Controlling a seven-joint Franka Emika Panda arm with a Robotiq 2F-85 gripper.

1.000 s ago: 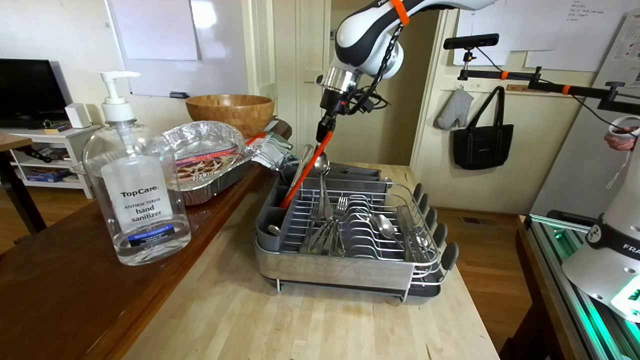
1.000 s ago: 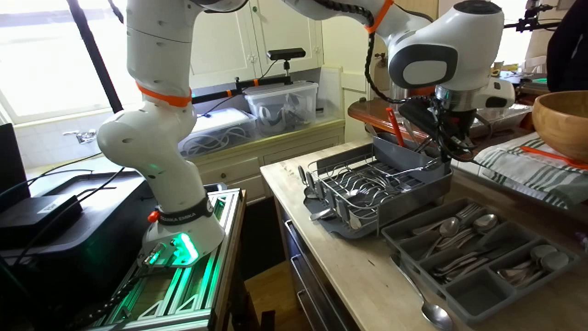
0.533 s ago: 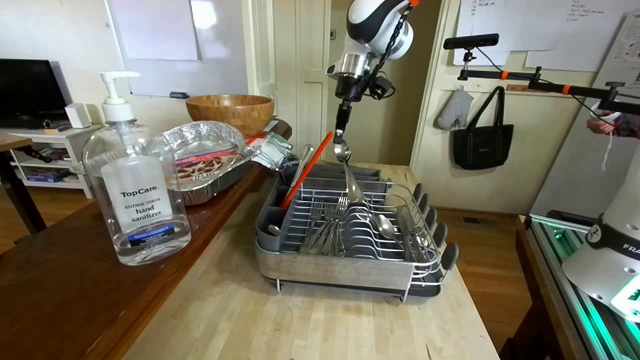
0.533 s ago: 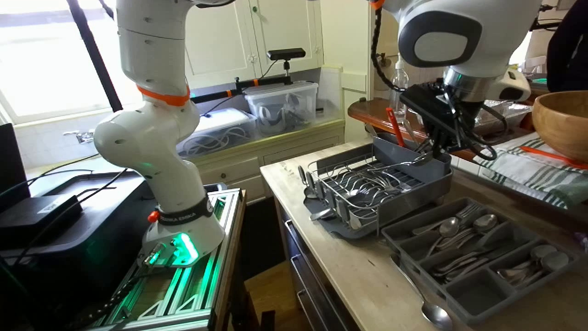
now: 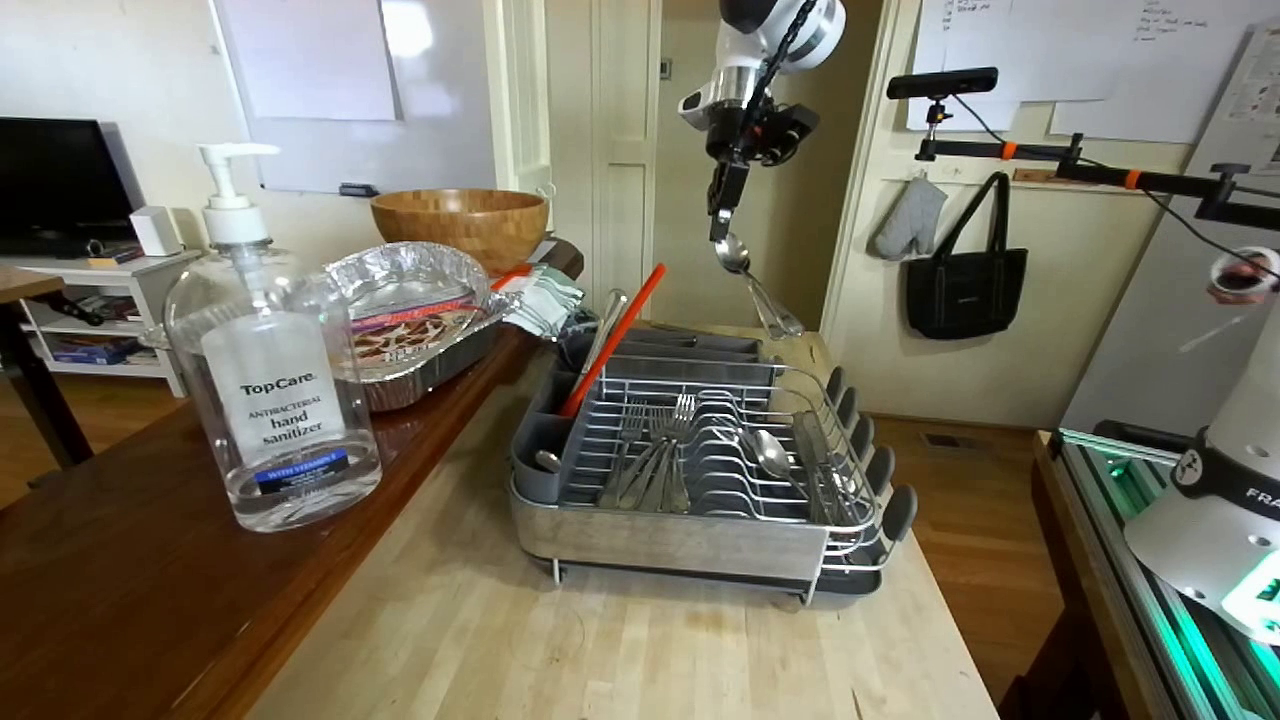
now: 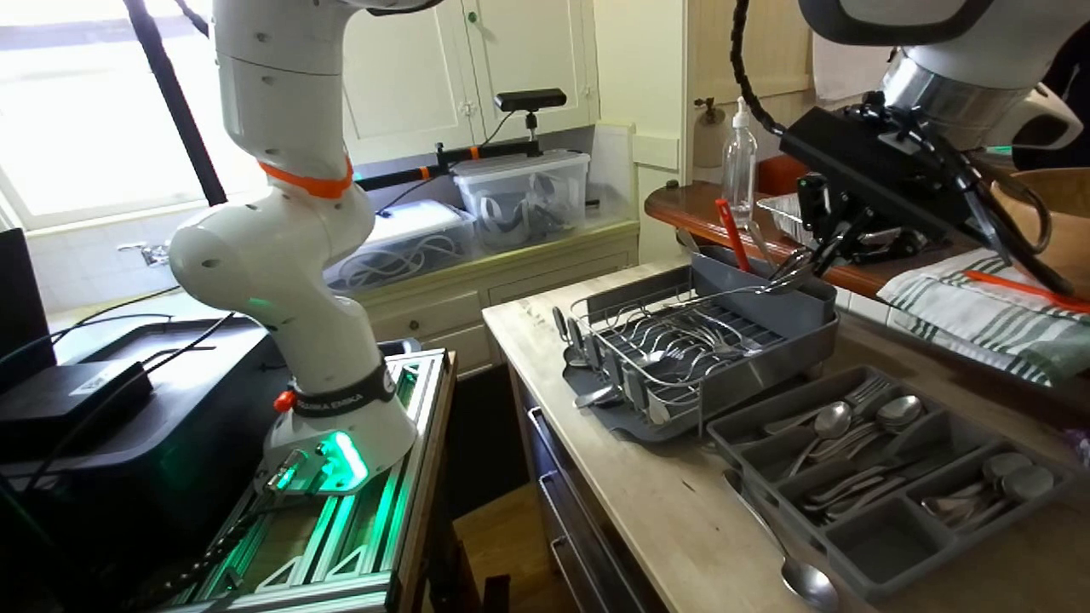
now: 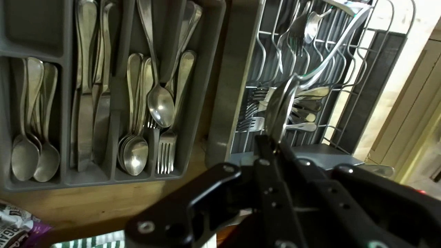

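Your tool [image 7: 273,142] pinches two spoons [image 7: 275,106] by their bowls, in the air near the dish rack [image 5: 680,540]. In an exterior view, you have the rack on a pale wooden table [image 5: 600,650], a dark wooden ledge [image 5: 150,570] along the left and a black bag [image 5: 967,290] hanging far right.

Spoons [image 7: 274,105] in the claw [image 7: 273,143] — dish rack [image 7: 230,86] below, cutlery tray [image 7: 118,91] just beside it

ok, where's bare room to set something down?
Free: wooden countertop bordered by the brown ledge and the dish rack, on the side away from the cutlery tray; also the tray's bare corner compartment. Crowded: the rack and the tray's other compartments, all holding flatware; overhead, fingers gripping spoons.
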